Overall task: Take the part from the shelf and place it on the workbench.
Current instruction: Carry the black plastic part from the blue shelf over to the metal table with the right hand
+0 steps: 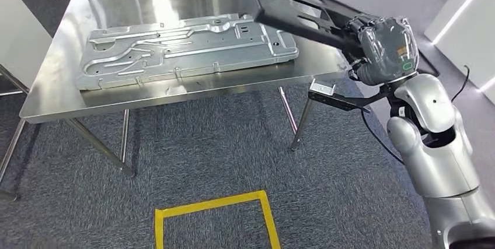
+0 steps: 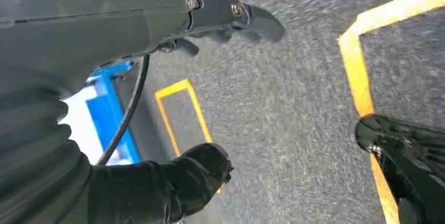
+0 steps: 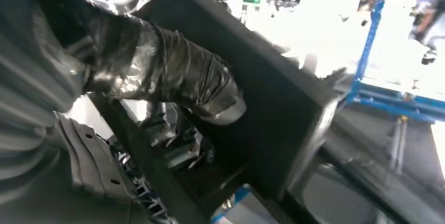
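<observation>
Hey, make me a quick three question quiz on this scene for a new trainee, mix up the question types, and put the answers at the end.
1. True or false: the right hand holds a dark flat part above the far right corner of the workbench.
2. Multiple choice: what already lies flat on the workbench?
A. A blue crate
B. A silver stamped metal panel
C. A coil of cable
3. Short answer: what is marked on the carpet in front of the workbench?

Key
1. True
2. B
3. A rectangle outlined in yellow tape
</observation>
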`<action>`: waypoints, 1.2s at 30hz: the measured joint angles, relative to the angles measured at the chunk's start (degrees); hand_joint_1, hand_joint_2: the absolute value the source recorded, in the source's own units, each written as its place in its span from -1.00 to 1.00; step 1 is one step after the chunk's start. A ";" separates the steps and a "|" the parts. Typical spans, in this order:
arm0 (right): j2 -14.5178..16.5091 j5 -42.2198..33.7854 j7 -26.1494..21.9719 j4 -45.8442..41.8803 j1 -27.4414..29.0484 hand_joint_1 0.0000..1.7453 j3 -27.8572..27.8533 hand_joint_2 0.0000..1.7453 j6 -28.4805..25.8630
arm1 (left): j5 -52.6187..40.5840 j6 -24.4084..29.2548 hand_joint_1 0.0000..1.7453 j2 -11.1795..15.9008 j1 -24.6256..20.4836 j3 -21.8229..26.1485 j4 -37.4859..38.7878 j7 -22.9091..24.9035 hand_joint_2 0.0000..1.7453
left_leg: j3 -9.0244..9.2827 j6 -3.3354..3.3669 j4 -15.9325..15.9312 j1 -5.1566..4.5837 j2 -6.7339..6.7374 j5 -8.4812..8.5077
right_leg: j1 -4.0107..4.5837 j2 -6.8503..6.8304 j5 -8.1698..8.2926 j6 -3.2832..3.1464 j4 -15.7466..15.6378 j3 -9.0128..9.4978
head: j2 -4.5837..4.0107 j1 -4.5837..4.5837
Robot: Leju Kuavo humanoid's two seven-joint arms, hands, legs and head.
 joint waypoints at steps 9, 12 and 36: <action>1.61 0.56 0.44 0.42 -0.59 1.00 1.17 1.00 0.34 | 0.05 -0.16 -1.00 0.47 -0.04 0.03 0.05 0.28 1.00 | -11.43 -2.02 13.15 0.34 8.83 -4.22 | 0.52 -6.62 -4.58 -2.18 -1.20 6.33 | 0.01 -0.01; 2.68 1.51 1.26 0.86 -0.70 1.00 2.39 1.00 0.82 | 0.09 -0.36 -1.00 0.95 0.22 0.04 0.08 0.73 1.00 | -9.00 -0.73 3.06 -0.20 11.38 3.58 | 0.95 -8.53 -6.59 -1.96 -1.22 8.66 | 0.01 0.00; 1.61 2.49 4.17 7.39 -5.55 1.00 6.85 1.00 3.31 | -0.26 -0.12 -1.00 2.31 -0.31 0.10 0.84 0.47 1.00 | -5.90 -1.91 10.53 0.26 8.24 -1.28 | 0.35 -3.68 -2.23 -2.50 -1.96 4.83 | 0.01 -0.08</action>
